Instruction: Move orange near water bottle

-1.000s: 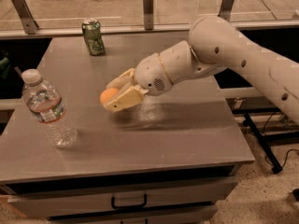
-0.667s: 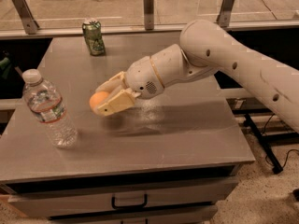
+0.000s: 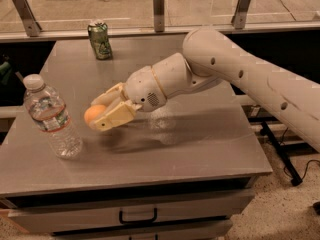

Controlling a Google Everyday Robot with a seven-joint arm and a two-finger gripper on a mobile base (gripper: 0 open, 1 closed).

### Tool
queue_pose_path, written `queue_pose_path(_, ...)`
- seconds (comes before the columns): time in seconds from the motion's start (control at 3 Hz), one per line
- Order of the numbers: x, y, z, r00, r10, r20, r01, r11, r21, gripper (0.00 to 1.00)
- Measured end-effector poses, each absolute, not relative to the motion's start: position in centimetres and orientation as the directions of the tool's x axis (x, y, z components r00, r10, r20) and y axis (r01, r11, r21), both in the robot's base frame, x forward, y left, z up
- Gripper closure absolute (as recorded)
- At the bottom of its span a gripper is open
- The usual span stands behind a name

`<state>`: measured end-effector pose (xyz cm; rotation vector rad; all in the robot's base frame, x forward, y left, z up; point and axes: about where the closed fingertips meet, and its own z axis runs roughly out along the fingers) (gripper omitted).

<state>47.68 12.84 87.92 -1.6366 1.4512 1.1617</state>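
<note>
Camera view shows 1 grey table [image 3: 200, 149] seen from above and in front. At the far left of it, the water bottle [image 3: 50, 116] is stood upright near the front-left edge, white cap on top, its long axis vertical. Just to its right, with a narrow gap of bare tabletop between them, the orange [image 3: 94, 113] is seen, not resting on the table but carried: it is held loosely between the 2 fingers of the gripper [image 3: 100, 115], which are partly open around it above and below. A shadow on the surface underneath suggests it is held a little above the table. Further back, close to the rear edge, 1 green can [image 3: 100, 40] is stood, well apart from both task items. To the right, the white arm [image 3: 240, 69] is stretched in from the right side of the frame, wrist pointed left toward the bottle.

The coming move is judged to turn on 1 relation: the bottle lies directly left of the loosely held orange, nearly level with it. Little leftward travel is thought to remain before lowering and release, and contact with the upright bottle must be avoided, since it could be tipped.
</note>
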Motion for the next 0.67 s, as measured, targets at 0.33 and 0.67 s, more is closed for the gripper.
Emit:
queue_pose_path(0.33, 47.33, 13.45, 87.69, -0.018, -0.393, -0.919, -0.978, -0.185, 0.098, 0.35)
queue_pose_path(0.67, 47.08, 14.01, 87.53, -0.032, -0.384, -0.923, -0.974, -0.194, 0.114, 0.12)
